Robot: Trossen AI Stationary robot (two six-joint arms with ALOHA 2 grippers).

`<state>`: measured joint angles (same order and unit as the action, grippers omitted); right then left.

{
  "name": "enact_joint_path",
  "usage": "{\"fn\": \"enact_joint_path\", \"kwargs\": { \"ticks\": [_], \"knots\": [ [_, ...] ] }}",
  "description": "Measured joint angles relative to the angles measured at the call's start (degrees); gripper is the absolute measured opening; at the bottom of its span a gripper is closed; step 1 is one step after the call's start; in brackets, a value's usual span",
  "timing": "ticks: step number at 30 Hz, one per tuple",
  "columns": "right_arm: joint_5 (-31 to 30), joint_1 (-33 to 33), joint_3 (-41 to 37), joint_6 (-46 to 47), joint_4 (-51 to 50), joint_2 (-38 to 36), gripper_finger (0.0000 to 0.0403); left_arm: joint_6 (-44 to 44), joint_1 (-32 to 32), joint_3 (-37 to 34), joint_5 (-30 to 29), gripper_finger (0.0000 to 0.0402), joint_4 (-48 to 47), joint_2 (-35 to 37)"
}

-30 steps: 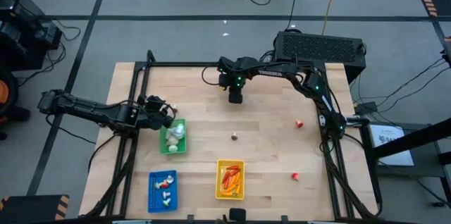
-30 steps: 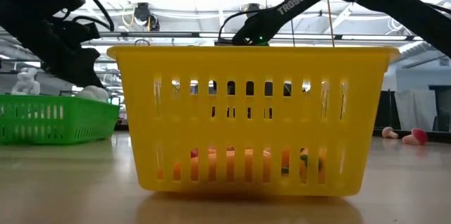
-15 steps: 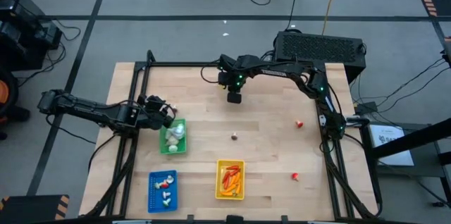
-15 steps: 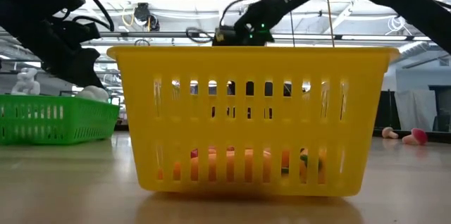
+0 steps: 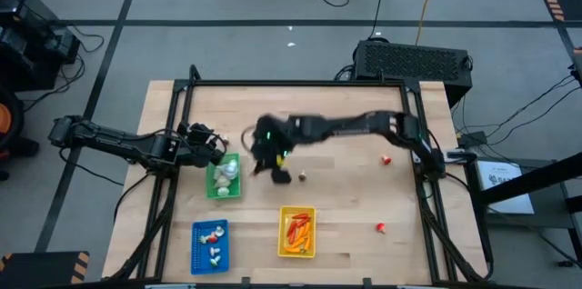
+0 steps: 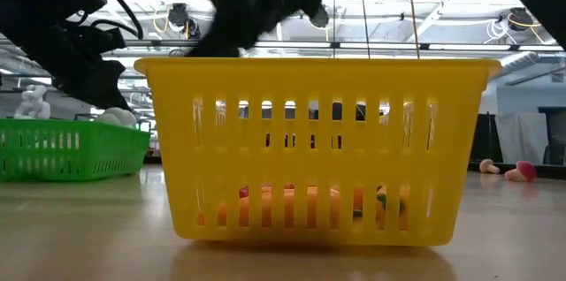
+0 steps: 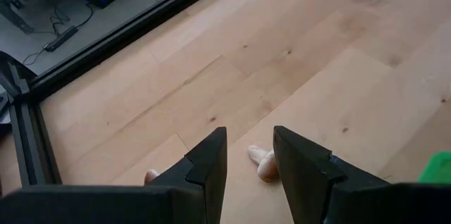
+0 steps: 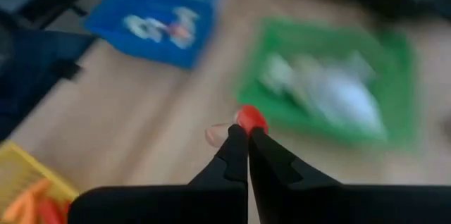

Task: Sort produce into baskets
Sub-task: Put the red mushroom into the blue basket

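Baskets mostly filled; approx. five pieces left on bench. My right gripper (image 8: 248, 134), clenched on red-and-white piece (image 8: 243, 122), hovers mid-bench.

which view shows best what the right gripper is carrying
The right wrist view: the right gripper has its fingers shut on a small red-and-tan piece, seen close up above the green basket. The high view shows only the blurred right gripper, with the piece hidden. The low view shows just a dark blur; the left wrist view misses it.
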<state>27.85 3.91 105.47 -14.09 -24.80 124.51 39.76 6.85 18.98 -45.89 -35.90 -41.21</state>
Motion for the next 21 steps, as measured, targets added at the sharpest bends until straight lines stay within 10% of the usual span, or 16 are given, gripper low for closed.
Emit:
{"fn": "enact_joint_path", "kwargs": {
  "ticks": [21],
  "knots": [
    [-5.2,-17.3,0.0,6.1,52.8,12.0,0.0,-1.2,0.0,0.0,-0.2,0.0125,2.5,0.0]
  ]
}}
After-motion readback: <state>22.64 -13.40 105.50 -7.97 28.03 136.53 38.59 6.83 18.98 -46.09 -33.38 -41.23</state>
